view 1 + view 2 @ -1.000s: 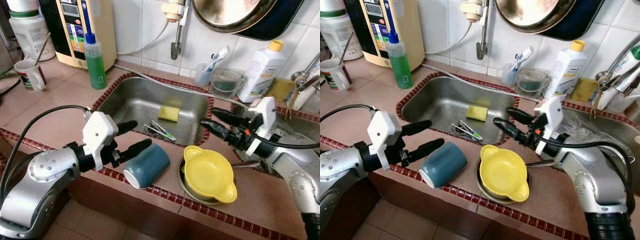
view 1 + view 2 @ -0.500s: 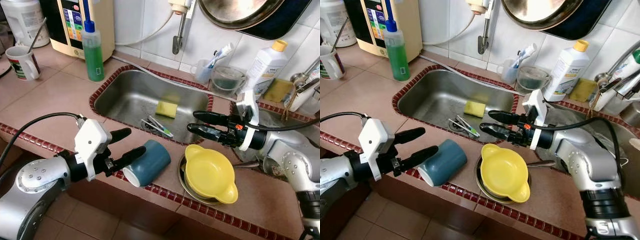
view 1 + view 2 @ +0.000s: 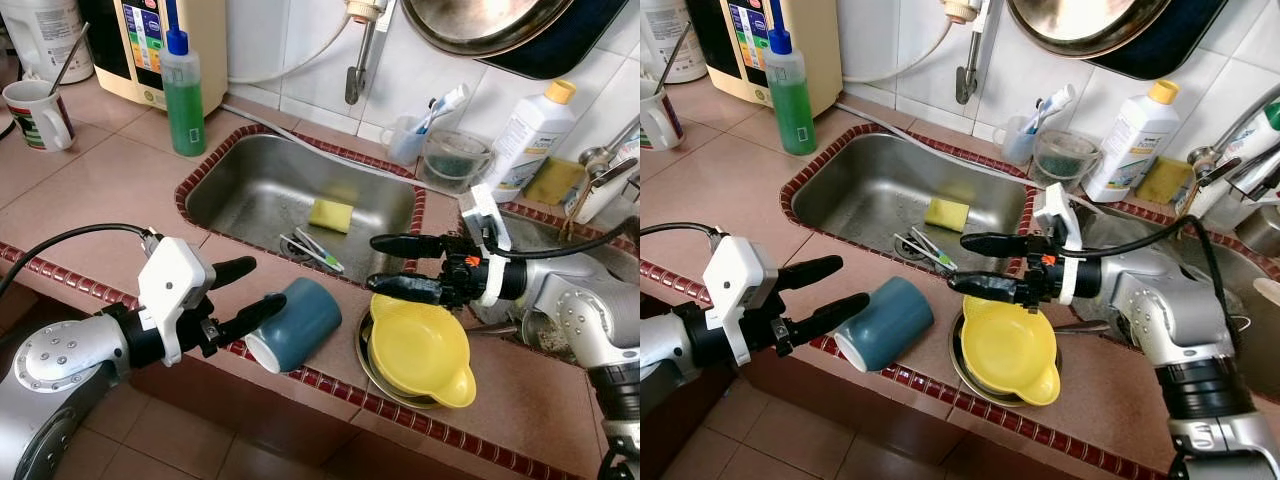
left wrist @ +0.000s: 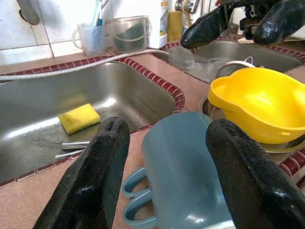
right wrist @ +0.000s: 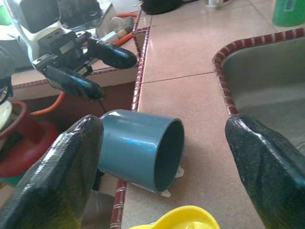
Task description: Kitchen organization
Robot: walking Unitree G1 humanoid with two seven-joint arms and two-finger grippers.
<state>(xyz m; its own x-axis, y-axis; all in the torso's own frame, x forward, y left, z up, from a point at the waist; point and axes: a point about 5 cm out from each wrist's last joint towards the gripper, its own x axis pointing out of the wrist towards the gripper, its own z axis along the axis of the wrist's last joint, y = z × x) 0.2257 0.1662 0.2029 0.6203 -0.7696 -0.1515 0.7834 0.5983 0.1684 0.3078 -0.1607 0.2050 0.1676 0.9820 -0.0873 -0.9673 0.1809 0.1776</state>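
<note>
A blue mug lies on its side on the tiled counter's front edge, its mouth facing back and to the right. My left gripper is open just left of it, one finger on either side of the mug's base without touching. To the mug's right, a yellow bowl rests on a metal plate. My right gripper hovers open above the bowl's left rim, pointing toward the mug.
A steel sink behind the mug holds a yellow sponge and some utensils. A green soap bottle, a white mug, a toothbrush cup and a white bottle line the back.
My right gripper has swung left, from beside the second sink to above the bowl's left rim. My left gripper has drawn back slightly from the mug. The camera has shifted.
</note>
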